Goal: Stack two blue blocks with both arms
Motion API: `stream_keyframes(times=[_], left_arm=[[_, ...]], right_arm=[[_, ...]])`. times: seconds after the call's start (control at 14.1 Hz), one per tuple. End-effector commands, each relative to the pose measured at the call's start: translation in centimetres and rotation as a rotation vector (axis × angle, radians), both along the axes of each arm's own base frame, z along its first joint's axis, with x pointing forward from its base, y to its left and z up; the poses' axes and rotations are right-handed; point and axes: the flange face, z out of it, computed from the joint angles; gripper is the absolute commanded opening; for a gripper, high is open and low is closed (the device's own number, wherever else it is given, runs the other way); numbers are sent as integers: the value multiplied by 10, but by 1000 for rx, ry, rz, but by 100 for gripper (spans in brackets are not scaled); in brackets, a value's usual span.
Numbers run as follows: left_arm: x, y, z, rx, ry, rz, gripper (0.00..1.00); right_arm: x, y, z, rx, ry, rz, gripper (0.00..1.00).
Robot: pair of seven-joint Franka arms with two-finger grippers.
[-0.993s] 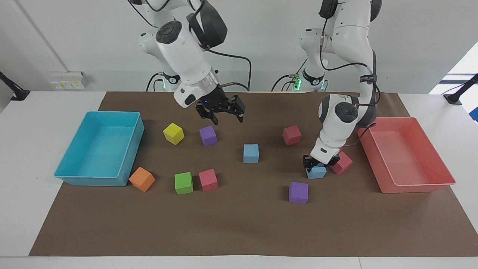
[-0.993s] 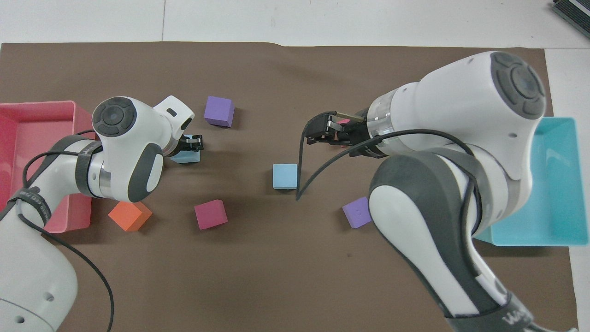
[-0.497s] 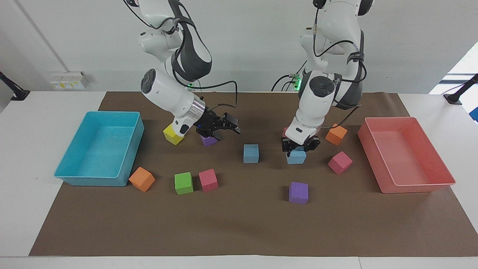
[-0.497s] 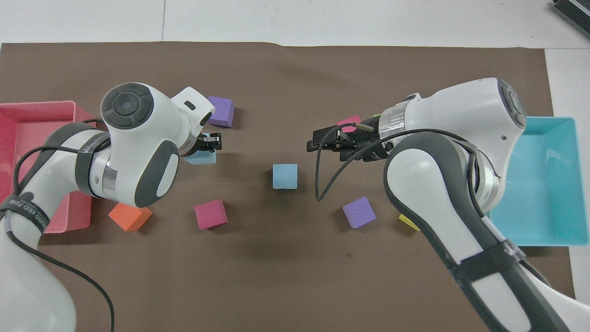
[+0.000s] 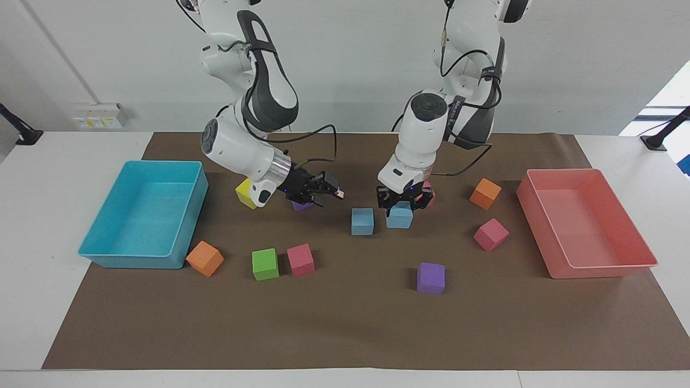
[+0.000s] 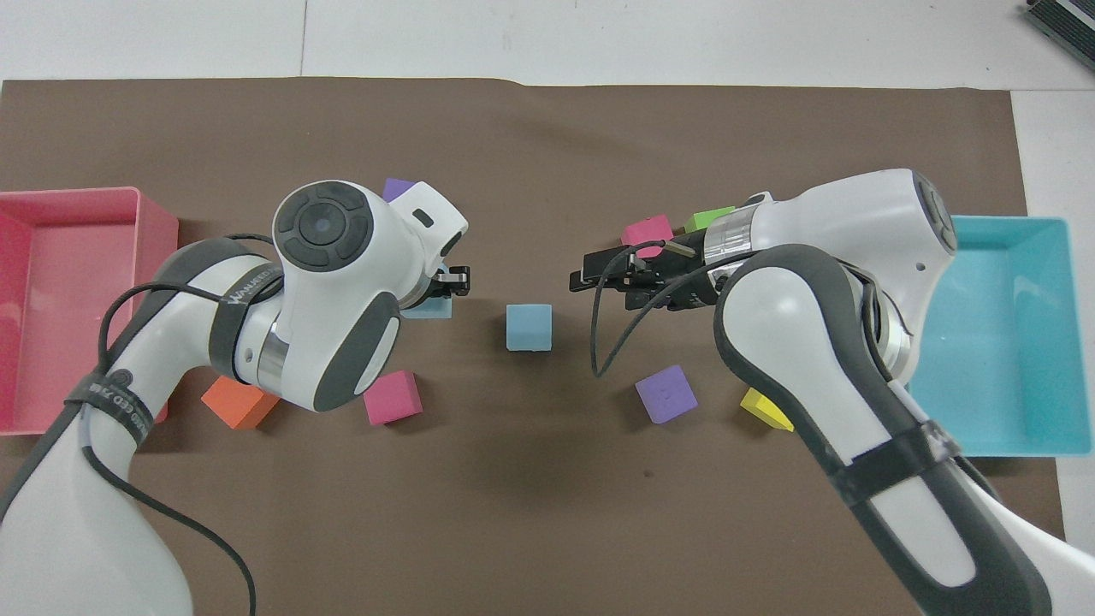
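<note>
One blue block sits on the brown mat mid-table and also shows in the overhead view. My left gripper is shut on the second blue block, holding it high beside the first one, toward the left arm's end. In the overhead view the left gripper hides most of that block. My right gripper is open and empty, tilted sideways over a purple cube, with its tips in the overhead view pointing at the free blue block.
A cyan tray stands at the right arm's end and a pink tray at the left arm's end. Yellow, orange, green, pink, purple, pink and orange cubes lie around.
My left gripper has carried its blue block from beside the pink tray to right beside the free blue block. My right gripper has come down over the purple cube.
</note>
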Motion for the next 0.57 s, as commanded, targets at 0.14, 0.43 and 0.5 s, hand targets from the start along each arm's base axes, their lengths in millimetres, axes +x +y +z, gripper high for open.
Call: stream_keyframes(times=[0.14,0.43,0.5], left_arm=[[3,-41,-5,-2,-3,-6,0],[-1,-46,-5,-7,-7,-9,0],[-2,-48,-7,-5,-5,-12,0]], right_arm=[[2,-1,-44,55,47,-40,0],[4,-6,-61,89,52,-47,0],[4,-9,-74,85,67,-51,0]])
